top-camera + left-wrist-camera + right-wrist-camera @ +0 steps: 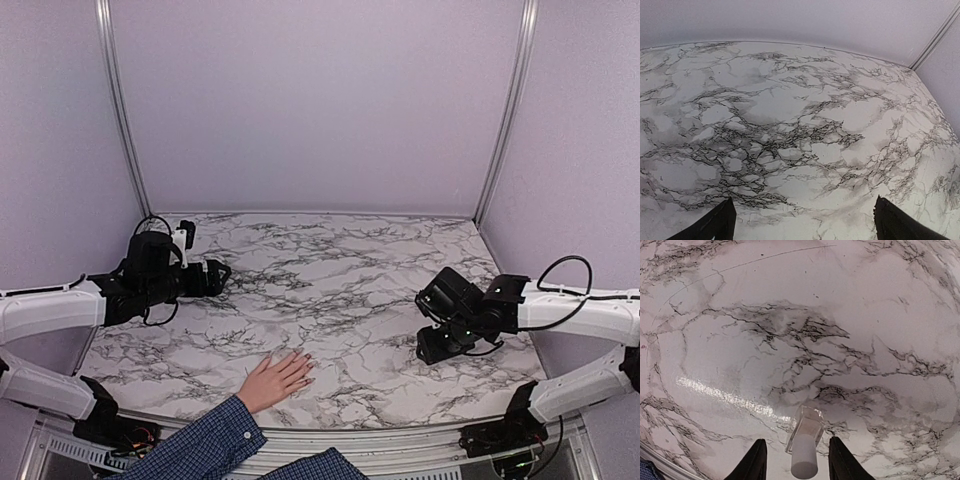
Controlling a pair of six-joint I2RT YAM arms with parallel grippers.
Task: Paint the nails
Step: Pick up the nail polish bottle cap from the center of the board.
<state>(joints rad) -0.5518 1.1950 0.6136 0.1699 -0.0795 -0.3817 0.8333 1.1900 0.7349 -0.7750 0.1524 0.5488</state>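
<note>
We count two arms and two tools out over one marbled surface [340, 260], and one hand [272, 382] lying flat on it, palm down, close to the near edge between the two arm bases. One blue plaid sleeve [205, 445] runs back from the wrist toward the bottom of the overhead view. The fingers point up and to the right. The nails [305, 368] sit at those fingertips, far too small from up here for us to count or to judge their colour.

Over to the left tool [804, 200]: fingers spread wide, only bare marble veining between them. It hangs over the far left part of the surface, well apart from the hand.

Now the right tool [796, 441]. Its wrist camera gives us one small bottle [807, 427], clear glass with a white cap [804, 460], sitting right between the two dark fingers. We see a sliver of surface on each side of it, so the fingers straddle the bottle without touching it: parted, not gripping.

From overhead the right tool's own body blocks our sight of that bottle. That tool is on the right side of the surface, well apart from the hand.

Around it all, lilac walls [320, 100] and two metal posts [120, 110] in the back corners
</note>
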